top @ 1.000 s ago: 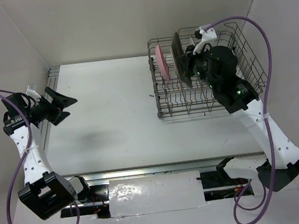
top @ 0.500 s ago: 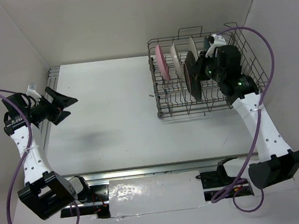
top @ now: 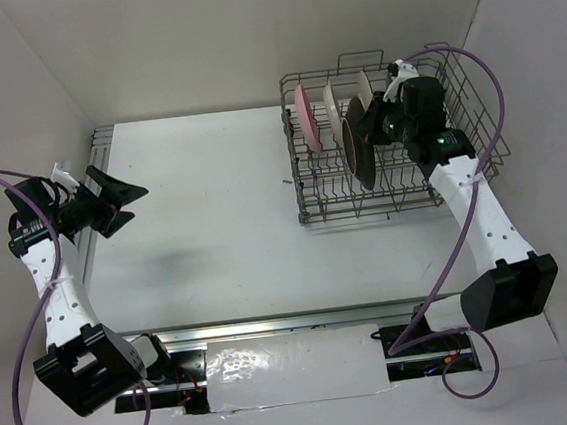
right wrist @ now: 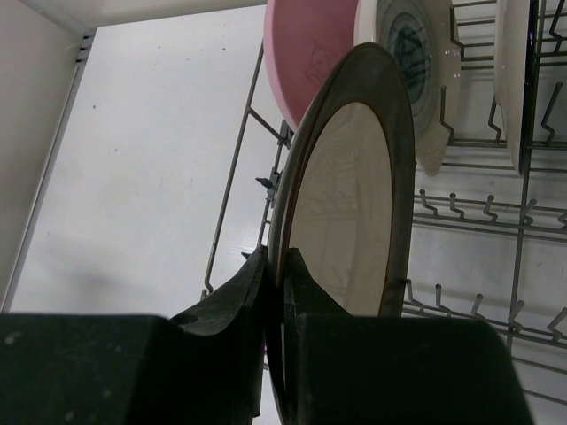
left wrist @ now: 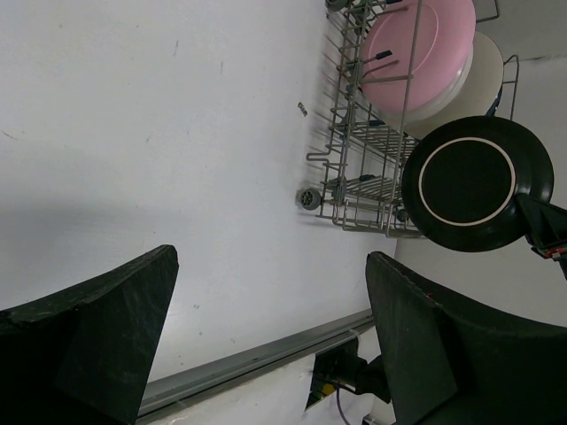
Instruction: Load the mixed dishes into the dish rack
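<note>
My right gripper is shut on the rim of the brown-rimmed cream plate, holding it upright over the grey wire dish rack. The wrist view shows its cream face pinched between my fingers; the left wrist view shows its dark underside. The pink plate and the cream plate with blue centre stand in the rack's tines, left of the held plate. Another pale plate stands further back. The dark teal plate is out of view. My left gripper is open and empty at the far left.
The rack's tall wire sides and upright tines surround the held plate. White walls close in the table on the left, back and right. A metal rail runs along the near edge.
My right arm has swung and turned the plate so its dark underside faces left, then shifted it slightly left and back in the rack. The left arm has not moved.
</note>
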Controlling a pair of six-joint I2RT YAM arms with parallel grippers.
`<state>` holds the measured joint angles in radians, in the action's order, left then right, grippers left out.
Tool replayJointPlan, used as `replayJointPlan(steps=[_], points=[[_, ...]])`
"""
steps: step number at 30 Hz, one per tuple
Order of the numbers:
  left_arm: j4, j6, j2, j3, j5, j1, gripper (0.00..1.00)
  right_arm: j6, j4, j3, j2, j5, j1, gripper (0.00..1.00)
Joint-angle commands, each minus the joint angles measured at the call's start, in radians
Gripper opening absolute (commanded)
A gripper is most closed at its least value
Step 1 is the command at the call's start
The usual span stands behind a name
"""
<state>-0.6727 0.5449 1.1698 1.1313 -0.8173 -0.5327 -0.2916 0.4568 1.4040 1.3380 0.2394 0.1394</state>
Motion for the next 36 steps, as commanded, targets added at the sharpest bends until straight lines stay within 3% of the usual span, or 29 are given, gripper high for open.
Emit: replayJointPlan(steps=[1, 14, 36], points=[[0.021, -0.028, 0.001, -0.002, -0.025, -0.004, 0.99, -0.011, -0.216, 0.110, -0.016, 0.018, -0.007, 0.00], [0.032, -0.028, 0.016, -0.011, -0.025, -0.006, 0.99, 0.008, -0.195, 0.179, 0.010, -0.018, -0.015, 0.00], [0.027, -0.033, 0.011, -0.024, -0.017, -0.006, 0.99, 0.002, -0.216, 0.082, 0.044, 0.024, -0.057, 0.00]])
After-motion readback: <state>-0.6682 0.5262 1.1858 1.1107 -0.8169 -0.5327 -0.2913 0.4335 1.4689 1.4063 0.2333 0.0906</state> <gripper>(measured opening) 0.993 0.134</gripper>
